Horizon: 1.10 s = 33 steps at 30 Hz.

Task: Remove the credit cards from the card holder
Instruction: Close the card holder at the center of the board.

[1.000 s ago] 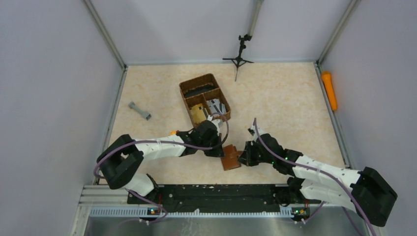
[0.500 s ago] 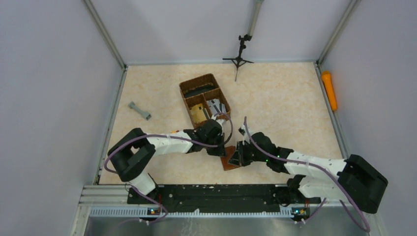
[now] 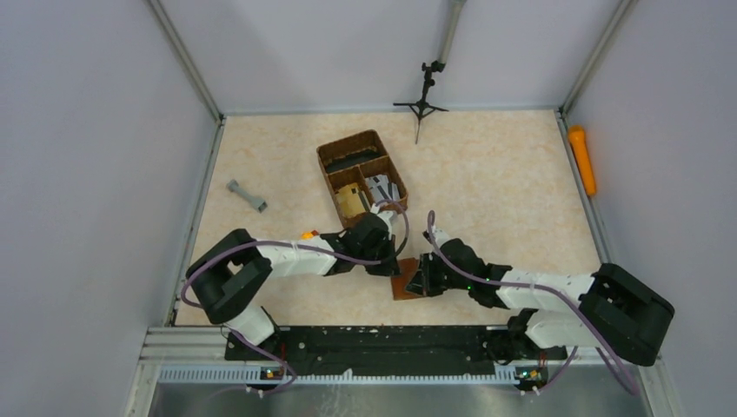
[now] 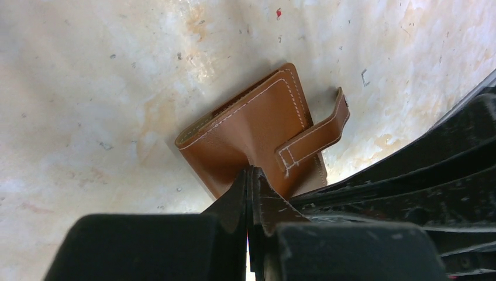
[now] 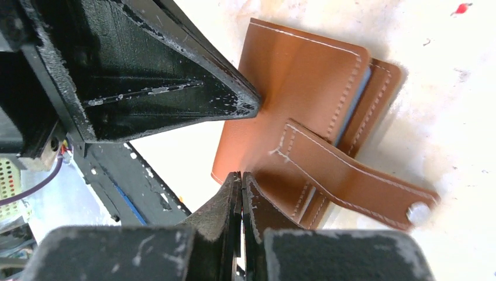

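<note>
**Both jaws pressed shut against a folded brown wallet near the front of the worktop**

From above, the wallet (image 3: pixel 402 287) lies on the worktop (image 3: pixel 504 191) close to its near edge, just in front of the brown basket (image 3: pixel 323 165). The left arm (image 3: pixel 295 256) reaches it from the left and the right arm (image 3: pixel 530 288) from the right. The two sets of jaws meet over it and hide part of it.

In the left wrist view, the wallet (image 4: pixel 245 134) is folded shut with its brown cover up, and it sits cornerwise in the picture. Its strap (image 4: pixel 313 137) is undone. It runs from the middle of the cover toward the upper right, and its free end curls up past the wallet's edge. The left jaws are pressed together with their tips on the near part of the cover. Whether any leather is caught between them cannot be told.

In the right wrist view, the wallet (image 5: pixel 304 82) spreads up and to the right from the tips. The strap (image 5: pixel 351 175) points to the lower right and ends in a round metal snap (image 5: pixel 417 213). A thin grey strip shows between the two brown halves along the right edge; whether it is card or lining is unclear. The right jaws are pressed together against the cover at the strap's root. The black tip of the left jaws touches the cover from the upper left.
</note>
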Each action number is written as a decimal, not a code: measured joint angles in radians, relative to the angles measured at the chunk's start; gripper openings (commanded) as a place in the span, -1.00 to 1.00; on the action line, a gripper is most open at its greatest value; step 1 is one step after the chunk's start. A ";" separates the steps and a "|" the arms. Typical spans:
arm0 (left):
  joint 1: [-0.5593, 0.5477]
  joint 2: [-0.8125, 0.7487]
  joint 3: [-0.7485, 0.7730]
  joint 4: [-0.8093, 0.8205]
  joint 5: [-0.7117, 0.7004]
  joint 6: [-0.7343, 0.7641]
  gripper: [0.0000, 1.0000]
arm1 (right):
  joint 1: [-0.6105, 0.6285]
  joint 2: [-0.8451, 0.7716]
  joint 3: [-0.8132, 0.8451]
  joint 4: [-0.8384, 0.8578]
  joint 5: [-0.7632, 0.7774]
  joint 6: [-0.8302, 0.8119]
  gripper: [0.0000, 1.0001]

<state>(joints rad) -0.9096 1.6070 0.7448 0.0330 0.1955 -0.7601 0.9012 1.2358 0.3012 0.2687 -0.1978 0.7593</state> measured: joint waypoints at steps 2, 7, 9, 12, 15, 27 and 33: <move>0.000 -0.027 -0.006 -0.019 -0.013 0.003 -1.00 | 0.000 -0.048 0.002 -0.041 0.010 -0.007 -1.00; -0.001 -0.121 -0.008 -0.079 -0.050 0.016 -1.00 | 0.000 -0.131 0.019 -0.074 -0.003 -0.013 -1.00; -0.001 -0.142 -0.008 -0.085 -0.060 0.023 -1.00 | 0.000 -0.140 0.021 -0.058 -0.014 -0.006 -1.00; -0.001 -0.140 -0.008 -0.092 -0.066 0.028 -1.00 | 0.000 -0.117 0.021 -0.019 -0.033 0.005 -1.00; -0.001 -0.125 -0.008 -0.088 -0.066 0.031 -1.00 | 0.000 -0.036 0.021 0.037 -0.057 0.014 -1.00; -0.001 -0.056 -0.008 -0.079 -0.086 0.034 -1.00 | 0.000 0.092 0.042 0.052 -0.053 0.018 -1.00; -0.001 -0.188 0.033 -0.257 -0.233 0.077 -0.14 | 0.000 -0.114 0.156 -0.185 0.086 -0.049 -1.00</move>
<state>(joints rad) -0.9104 1.4189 0.7776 -0.2241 -0.0376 -0.6830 0.9012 1.1217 0.4576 0.0837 -0.1116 0.7105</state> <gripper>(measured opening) 0.141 0.007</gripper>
